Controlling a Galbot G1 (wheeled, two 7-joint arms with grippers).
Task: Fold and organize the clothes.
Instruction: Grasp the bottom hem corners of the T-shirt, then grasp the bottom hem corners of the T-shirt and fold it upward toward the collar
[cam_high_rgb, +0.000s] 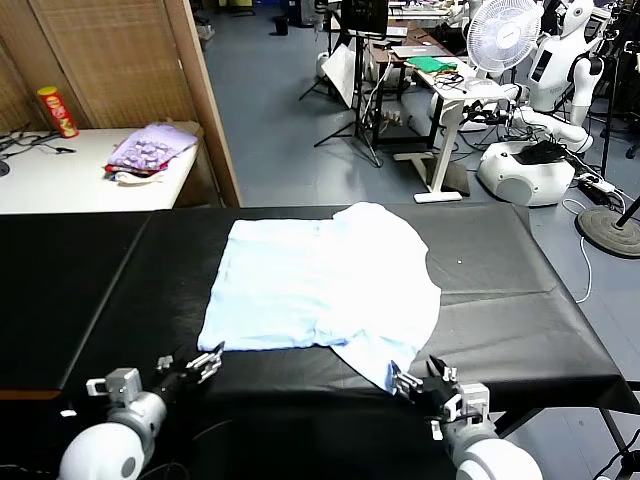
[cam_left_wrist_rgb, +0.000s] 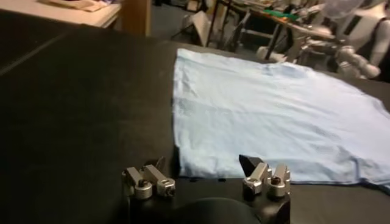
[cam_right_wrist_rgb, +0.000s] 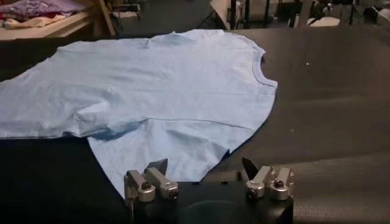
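Ahead of the left gripper (cam_high_rgb: 205, 362), jaws apart, only flat T-shirt (cam_high_rgb: 320, 285) hem lies on the black table (cam_high_rgb: 520, 300). The right gripper (cam_high_rgb: 415, 378), also parted, faces the sleeve edge. Bare tabletop lies outboard of each.

A pale blue T-shirt (cam_high_rgb: 320, 285) lies flat on the black table (cam_high_rgb: 90, 290), both grippers near its front edge.

Thin wrinkled cotton T-shirt (cam_high_rgb: 320, 285), matt black table (cam_high_rgb: 520, 300)

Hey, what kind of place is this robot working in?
Probably a robotics lab or workshop: other white robots stand parked in the back, beside a standing fan and cluttered desks, while a light-blue T-shirt lies on a black-covered worktable.
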